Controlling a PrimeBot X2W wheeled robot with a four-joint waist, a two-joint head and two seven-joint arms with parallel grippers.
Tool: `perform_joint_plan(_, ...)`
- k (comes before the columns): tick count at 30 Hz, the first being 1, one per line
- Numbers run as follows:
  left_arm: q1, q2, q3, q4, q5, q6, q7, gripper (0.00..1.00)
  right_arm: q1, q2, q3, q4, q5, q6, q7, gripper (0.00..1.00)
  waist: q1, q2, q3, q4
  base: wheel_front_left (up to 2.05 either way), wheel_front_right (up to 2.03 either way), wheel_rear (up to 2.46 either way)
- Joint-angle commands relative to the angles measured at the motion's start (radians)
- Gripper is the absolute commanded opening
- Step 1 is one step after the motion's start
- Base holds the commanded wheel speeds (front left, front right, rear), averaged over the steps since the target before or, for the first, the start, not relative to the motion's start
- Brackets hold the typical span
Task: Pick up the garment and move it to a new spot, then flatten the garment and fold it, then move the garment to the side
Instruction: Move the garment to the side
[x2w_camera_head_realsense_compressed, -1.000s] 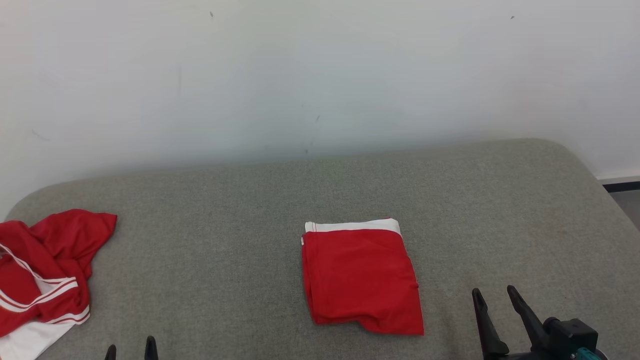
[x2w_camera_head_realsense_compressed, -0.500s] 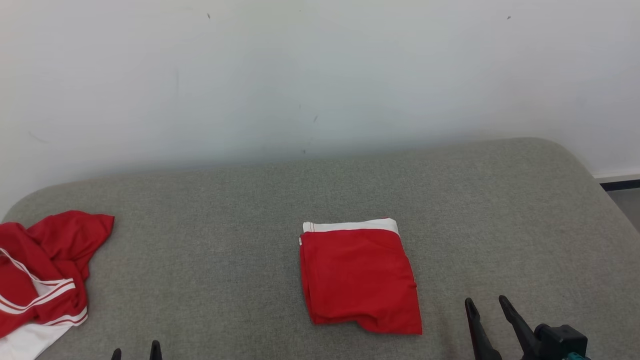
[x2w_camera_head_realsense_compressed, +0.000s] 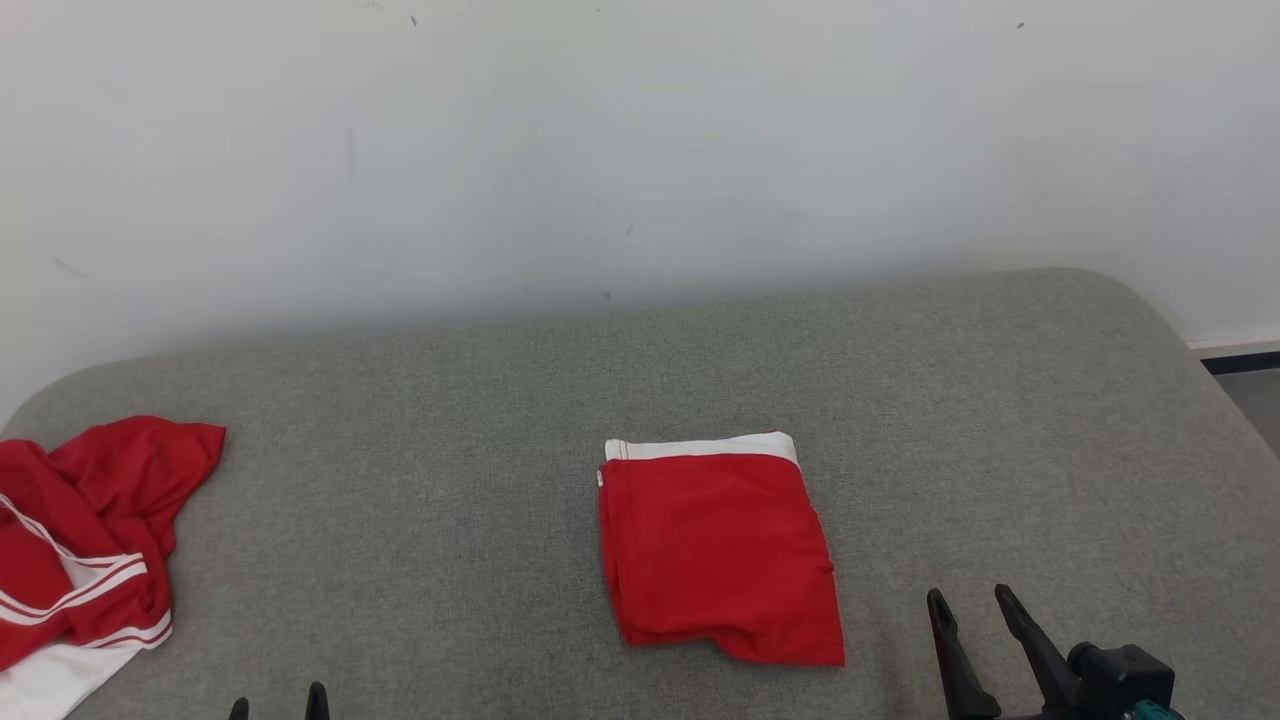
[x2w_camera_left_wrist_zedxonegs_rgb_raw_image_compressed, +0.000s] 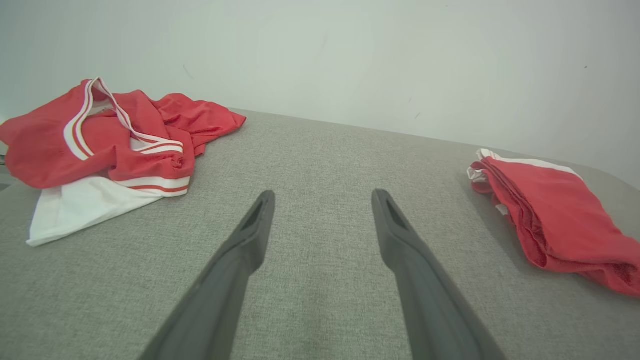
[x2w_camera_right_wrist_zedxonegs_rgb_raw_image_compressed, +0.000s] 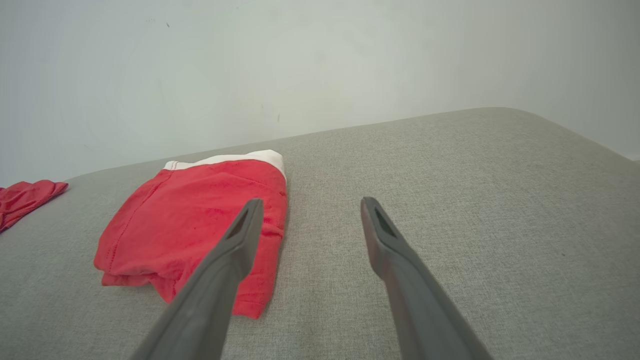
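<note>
Heads up: your folded red garment (x2w_camera_head_realsense_compressed: 720, 555) sits in the middle of the padded grey worktop (x2w_camera_head_realsense_compressed: 420, 480). Both hands are empty with fingers spread wide: right hand (x2w_camera_head_realsense_compressed: 969, 595) near its right corner on your side, left hand (x2w_camera_head_realsense_compressed: 278, 698) well apart from it. My worry for the move aside: pinch only the top layers and the fold will probably flop open. Drag it and the rough cloth could rumple it. Push too far left and it may land on the crumpled red-and-white pile (x2w_camera_head_realsense_compressed: 85, 540).

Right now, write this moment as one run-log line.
stage: folded, side move pending | folded garment: centre of grey surface | crumpled garment: far left | left jaws: open, empty | right jaws: open, empty
</note>
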Motion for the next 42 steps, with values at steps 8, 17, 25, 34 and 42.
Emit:
perform_joint_plan(8, -0.01, 0.003, -0.007, 0.005, -0.007, 0.002, -0.003, 1.0, -0.007, 0.003, -0.006, -0.003, -0.011, -0.002, -0.004, 1.0, 0.0, -0.0001, 0.002, 0.002, 0.0, 0.0, 0.0)
perform_joint_plan(17, -0.019, 0.0, -0.018, -0.002, 0.0, 0.002, -0.003, 1.0, -0.077, -0.021, 0.05, -0.015, 0.037, -0.002, 0.111, 1.0, 0.0, -0.0001, 0.018, 0.013, 0.0, 0.0, 0.0)
perform_joint_plan(25, -0.049, -0.004, -0.051, -0.01, 0.006, 0.002, -0.003, 1.0, -0.212, -0.073, 0.076, -0.058, 0.115, -0.002, 0.458, 1.0, 0.0, -0.0001, 0.048, 0.058, 0.0, 0.0, 0.0)
perform_joint_plan(34, -0.086, -0.005, -0.081, -0.016, 0.002, 0.002, -0.003, 1.0, -0.298, -0.102, 0.009, -0.07, 0.127, -0.002, 0.883, 1.0, 0.0, -0.0001, 0.098, 0.135, 0.0, 0.0, 0.0)
perform_joint_plan(42, -0.139, -0.01, -0.12, -0.025, 0.005, 0.002, -0.003, 1.0, -0.34, -0.056, -0.101, -0.067, 0.05, -0.002, 1.035, 1.0, 0.0, -0.0001, 0.183, 0.203, 0.0, 0.0, 0.0)
